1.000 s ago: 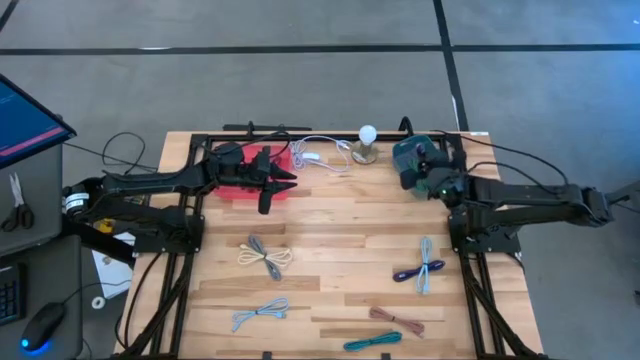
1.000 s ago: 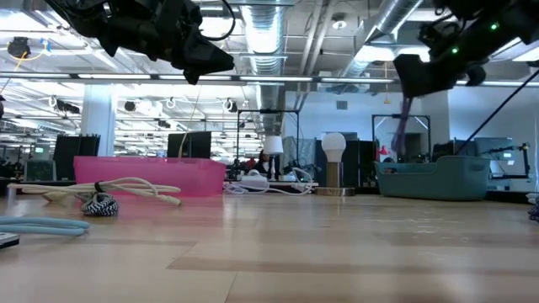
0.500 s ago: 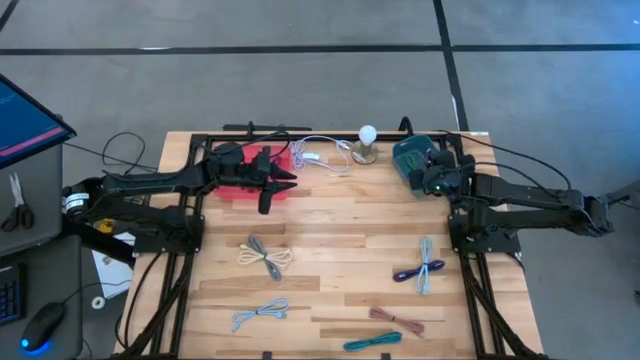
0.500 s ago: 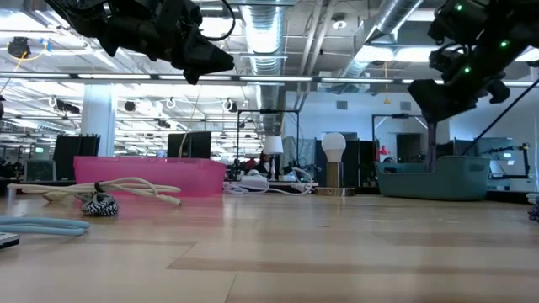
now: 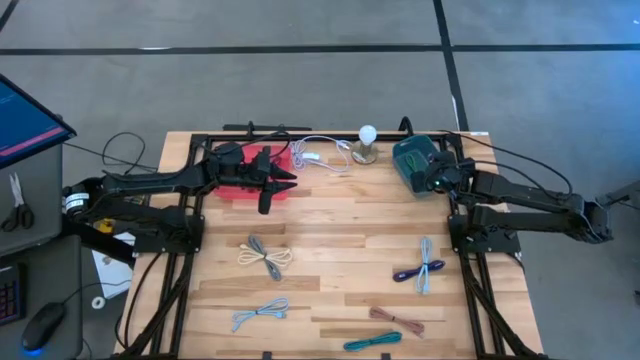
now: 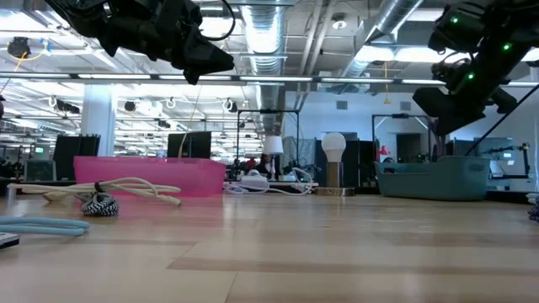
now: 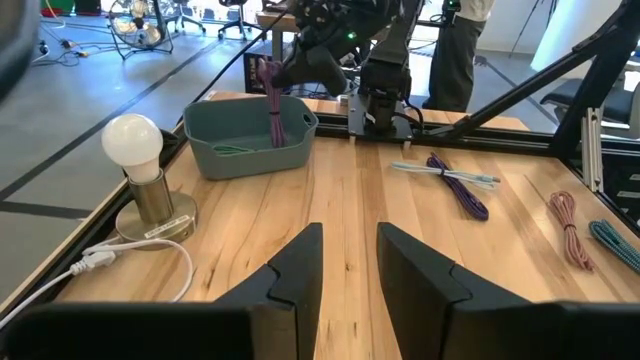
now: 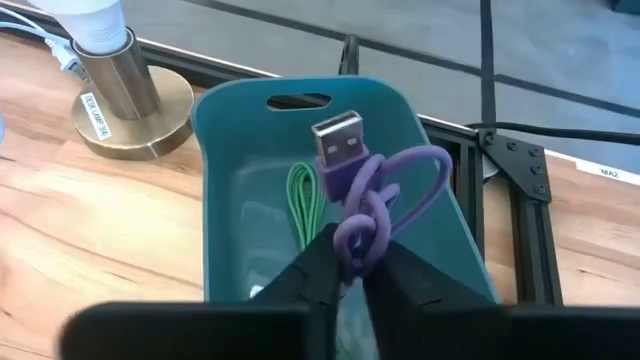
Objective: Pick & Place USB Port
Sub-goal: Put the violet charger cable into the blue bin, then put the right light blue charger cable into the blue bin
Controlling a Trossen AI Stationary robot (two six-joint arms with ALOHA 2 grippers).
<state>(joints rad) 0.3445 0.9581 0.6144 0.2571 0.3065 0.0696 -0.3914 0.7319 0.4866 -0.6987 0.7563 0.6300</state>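
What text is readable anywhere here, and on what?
Lamp base sticker: printed text, reading roughly "DESK LAMP".
White tag on the frame rail: lettering, "MA2".
USB plug: no legible marking.
Nothing else carries readable text.

The left arm reaches from the table's left edge toward the far middle, its forearm level above the surface. The left gripper (image 5: 283, 184) hangs in the air with its two fingers (image 7: 300, 262) parted, a clear gap between them, nothing held. The right arm extends from the right edge toward the far right corner, wrist raised and tilted downward. The right gripper (image 8: 347, 262) points down, its fingers (image 8: 317, 262) close together and pinching a knotted cable loop between the tips.
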